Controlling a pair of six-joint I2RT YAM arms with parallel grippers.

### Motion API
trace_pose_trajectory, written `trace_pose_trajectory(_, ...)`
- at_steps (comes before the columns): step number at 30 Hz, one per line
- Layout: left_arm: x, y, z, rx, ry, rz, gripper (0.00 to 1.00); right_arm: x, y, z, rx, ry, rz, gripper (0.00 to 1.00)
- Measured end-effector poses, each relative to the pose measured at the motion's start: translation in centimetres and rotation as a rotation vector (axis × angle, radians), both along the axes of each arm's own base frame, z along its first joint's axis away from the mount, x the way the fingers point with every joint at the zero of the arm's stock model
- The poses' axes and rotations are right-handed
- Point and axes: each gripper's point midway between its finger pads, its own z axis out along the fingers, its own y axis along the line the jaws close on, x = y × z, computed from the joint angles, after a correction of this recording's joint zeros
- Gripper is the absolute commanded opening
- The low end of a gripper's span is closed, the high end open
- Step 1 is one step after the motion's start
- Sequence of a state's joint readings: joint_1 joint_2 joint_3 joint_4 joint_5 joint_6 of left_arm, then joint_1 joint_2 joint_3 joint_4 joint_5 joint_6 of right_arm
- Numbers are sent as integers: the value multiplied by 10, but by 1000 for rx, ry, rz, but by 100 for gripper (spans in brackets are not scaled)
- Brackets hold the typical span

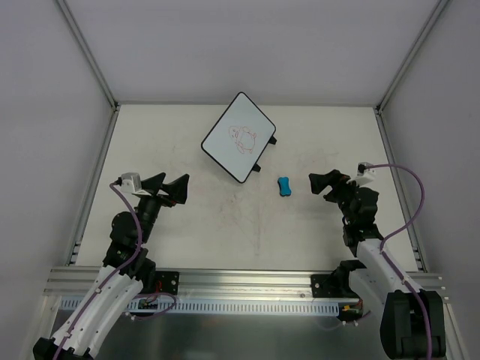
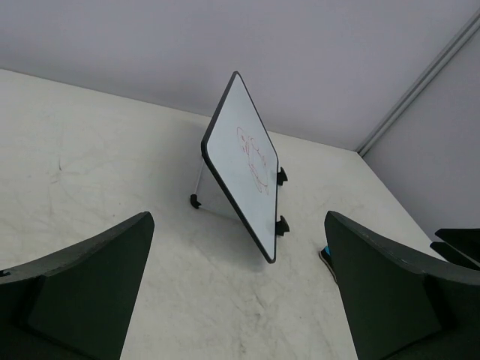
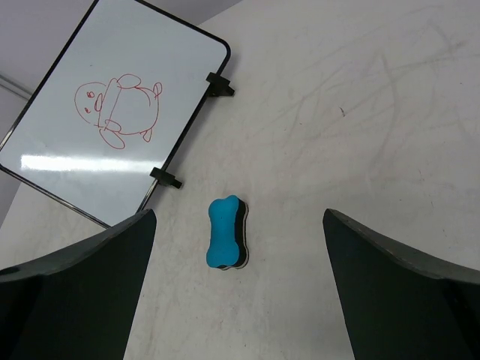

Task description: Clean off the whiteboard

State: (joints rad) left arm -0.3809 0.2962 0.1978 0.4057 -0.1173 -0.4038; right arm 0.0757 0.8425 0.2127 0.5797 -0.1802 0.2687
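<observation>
The whiteboard (image 1: 238,136) stands tilted on its black feet at the back middle of the table, with a red doodle on it. It also shows in the left wrist view (image 2: 241,161) and the right wrist view (image 3: 112,120). A blue bone-shaped eraser (image 1: 283,187) lies on the table just right of the board's near corner, and shows in the right wrist view (image 3: 226,232). My left gripper (image 1: 172,187) is open and empty, left of the board. My right gripper (image 1: 322,184) is open and empty, to the right of the eraser.
The table (image 1: 225,232) is a pale surface with faint scuff marks. Metal frame rails (image 1: 96,172) run along its left and right edges, and white walls close it in behind. The arm bases sit at the near edge.
</observation>
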Motion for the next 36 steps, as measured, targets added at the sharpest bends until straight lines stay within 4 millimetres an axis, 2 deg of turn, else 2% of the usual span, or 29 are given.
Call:
trace_pose_trajectory(10,-1,0,1,-2,-5,1,99,0,3,0,-2,2,8,99)
trace_pose_trajectory(15,1,3,1,-5,-3,18,99,8,12,5,-28,33,32,99)
trace_pose_trajectory(18,1,3,1,-5,-3,18,99,16,28,9,-79,78,68,99)
trace_pose_trajectory(23,1,3,0,-4,-1,19,99,30,72,11,-239,144,148,99)
trace_pose_trajectory(26,1,3,-1,-3,2,19,99,36,86,1,-316,208,178,98)
trace_pose_trajectory(30,3,2,-5,4,17,19,99,48,87,-27,-409,356,179,93)
trace_pose_trajectory(36,6,1,-12,15,44,20,99,53,88,-71,-505,571,204,85)
